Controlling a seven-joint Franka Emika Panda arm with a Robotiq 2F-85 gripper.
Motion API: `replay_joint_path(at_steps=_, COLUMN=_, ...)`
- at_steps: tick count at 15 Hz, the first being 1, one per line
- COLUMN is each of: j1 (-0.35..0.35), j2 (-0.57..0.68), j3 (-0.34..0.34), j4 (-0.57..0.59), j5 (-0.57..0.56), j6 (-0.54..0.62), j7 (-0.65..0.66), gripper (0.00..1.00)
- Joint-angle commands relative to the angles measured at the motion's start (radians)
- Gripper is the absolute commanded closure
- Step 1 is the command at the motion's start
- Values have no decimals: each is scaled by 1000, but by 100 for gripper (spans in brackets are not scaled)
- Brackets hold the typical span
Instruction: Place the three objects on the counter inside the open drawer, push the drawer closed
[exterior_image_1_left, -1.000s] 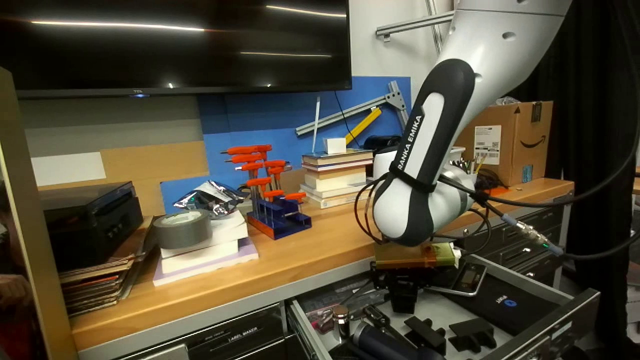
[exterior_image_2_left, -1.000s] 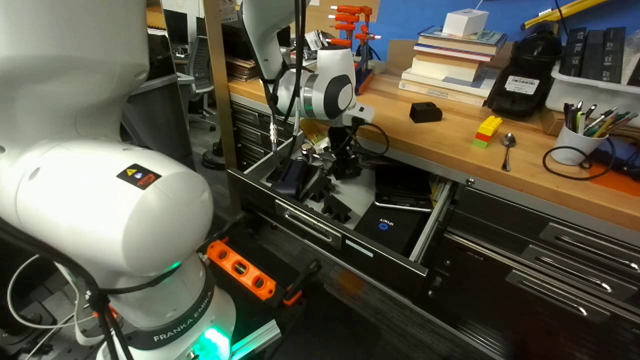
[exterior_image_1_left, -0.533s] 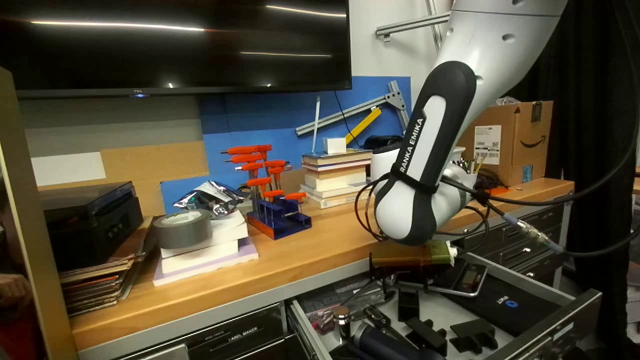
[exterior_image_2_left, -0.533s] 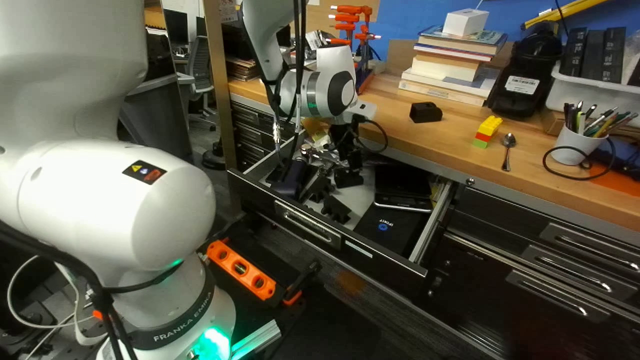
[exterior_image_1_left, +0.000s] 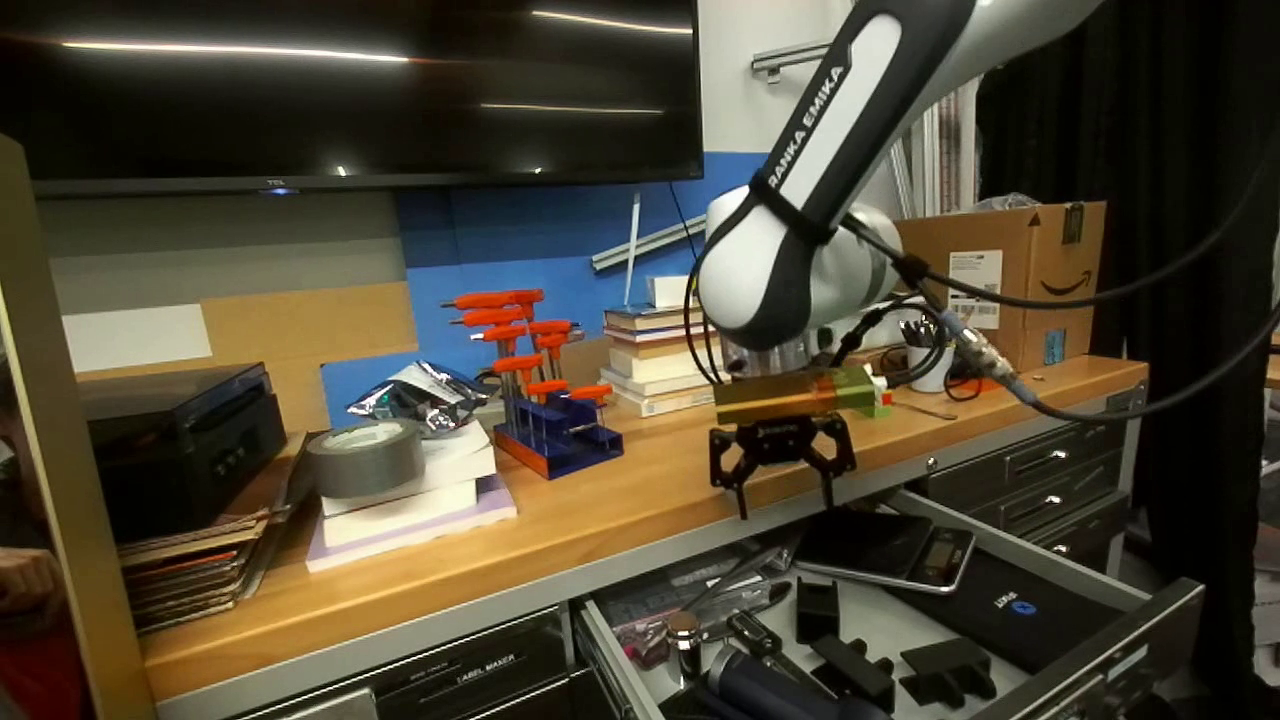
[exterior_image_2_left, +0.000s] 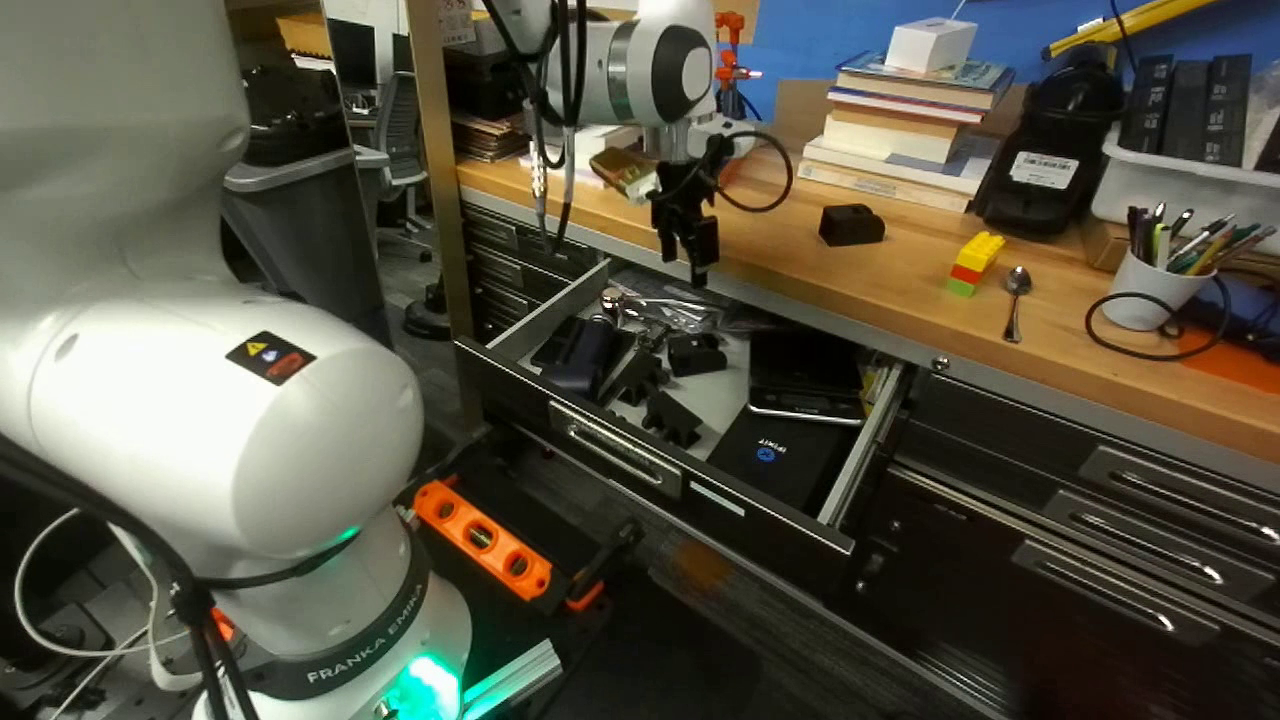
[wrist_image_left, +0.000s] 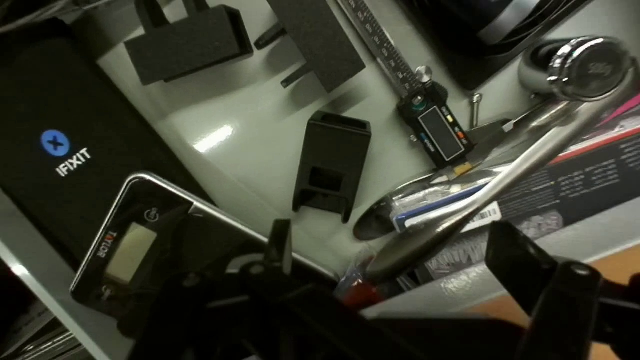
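Drawer (exterior_image_2_left: 630, 448) stands pulled out, seemingly beneath the wide-spread gripper (exterior_image_1_left: 785, 508).

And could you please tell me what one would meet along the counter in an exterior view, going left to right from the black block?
In an exterior view: black block → yellow-red-green brick stack → spoon → white pen cup.
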Motion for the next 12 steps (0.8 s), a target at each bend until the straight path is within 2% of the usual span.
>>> replay_joint_path(at_steps=1, j1=-68, j2=-69, j3=66, j4=88, j5=37, j6=-143, j7=-91, gripper=0)
replay_joint_path(at_steps=4, j1=-93, j2=-50, j3=83, j4=172, j5=16, j6=-124, j7=-64, gripper=0)
replay_joint_path(at_steps=7, j1=-102, j2=5, j3=83, j4=248, j5=-10, j6=-49, j7=-21, gripper=0)
replay_joint_path(at_steps=12, j1=-86, j2=140, j3=44, j4=360, j5=-105, j6=92, j7=78, gripper=0)
